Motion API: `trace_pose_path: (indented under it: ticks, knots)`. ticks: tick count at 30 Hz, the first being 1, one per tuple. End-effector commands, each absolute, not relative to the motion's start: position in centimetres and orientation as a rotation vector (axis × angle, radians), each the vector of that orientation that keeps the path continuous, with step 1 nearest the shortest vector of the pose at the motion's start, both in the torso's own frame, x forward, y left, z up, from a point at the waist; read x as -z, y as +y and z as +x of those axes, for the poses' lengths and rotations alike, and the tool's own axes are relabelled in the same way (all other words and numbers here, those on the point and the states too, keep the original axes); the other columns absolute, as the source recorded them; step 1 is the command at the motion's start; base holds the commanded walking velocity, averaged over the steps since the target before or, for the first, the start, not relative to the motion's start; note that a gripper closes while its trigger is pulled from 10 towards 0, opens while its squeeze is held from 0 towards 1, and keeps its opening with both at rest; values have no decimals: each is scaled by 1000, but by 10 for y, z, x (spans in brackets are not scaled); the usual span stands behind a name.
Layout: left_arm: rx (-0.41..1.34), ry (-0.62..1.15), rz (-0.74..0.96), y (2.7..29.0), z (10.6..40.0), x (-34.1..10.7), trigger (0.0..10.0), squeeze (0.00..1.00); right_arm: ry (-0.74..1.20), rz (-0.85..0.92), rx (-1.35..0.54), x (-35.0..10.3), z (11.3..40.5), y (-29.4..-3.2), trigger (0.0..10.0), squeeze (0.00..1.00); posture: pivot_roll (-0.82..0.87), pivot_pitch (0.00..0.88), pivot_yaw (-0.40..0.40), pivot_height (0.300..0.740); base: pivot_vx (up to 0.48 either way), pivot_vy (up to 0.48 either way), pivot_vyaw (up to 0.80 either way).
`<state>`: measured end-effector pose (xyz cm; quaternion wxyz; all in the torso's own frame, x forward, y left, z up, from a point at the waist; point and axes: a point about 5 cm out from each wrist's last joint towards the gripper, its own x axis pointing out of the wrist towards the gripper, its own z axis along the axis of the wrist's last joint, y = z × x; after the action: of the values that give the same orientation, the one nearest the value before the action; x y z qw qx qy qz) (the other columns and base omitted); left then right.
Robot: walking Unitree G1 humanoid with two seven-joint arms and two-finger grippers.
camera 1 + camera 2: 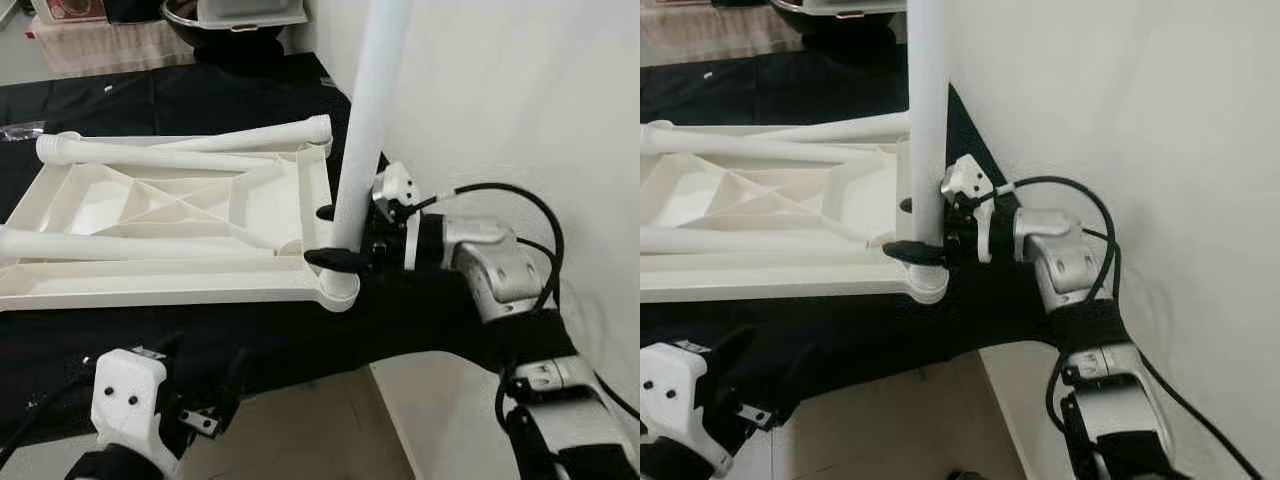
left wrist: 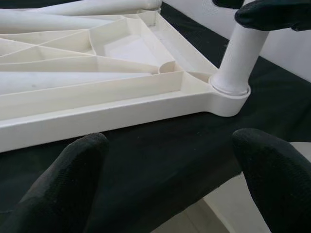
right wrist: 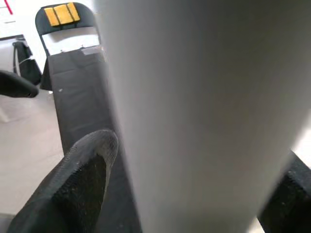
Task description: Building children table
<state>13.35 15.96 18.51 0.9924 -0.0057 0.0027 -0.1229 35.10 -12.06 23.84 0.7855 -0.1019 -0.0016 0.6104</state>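
Left eye view: right hand is open around upright table leg.

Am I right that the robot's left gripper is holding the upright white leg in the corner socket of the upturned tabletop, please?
Not quite: it is the right gripper that is open around the upright white leg, as the left eye view shows. The leg does stand in the corner socket of the upturned tabletop. The left gripper hangs open near the table edge.
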Motion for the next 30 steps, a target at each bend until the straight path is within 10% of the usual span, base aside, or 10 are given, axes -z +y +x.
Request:
trace_pose_path:
  ticks: [1,15,23,30]
  knots:
    - [250,33,-8,159,130,-183,10000,0,-8,-203,-1380,-240,354,-118,0,0,203,216,-59,740,0,0,0]
    - [247,24,-7,160,132,-184,10000,0,-6,-170,-1325,-233,357,-142,0,0,190,204,-61,740,0,0,0]
    - [253,8,-6,161,139,-183,10000,0,85,-220,-352,-155,319,-110,0,0,163,175,-55,740,0,0,0]
    - [266,-2,-11,159,144,-182,10000,0,42,-227,-347,-157,311,-84,0,0,154,148,-50,740,0,0,0]
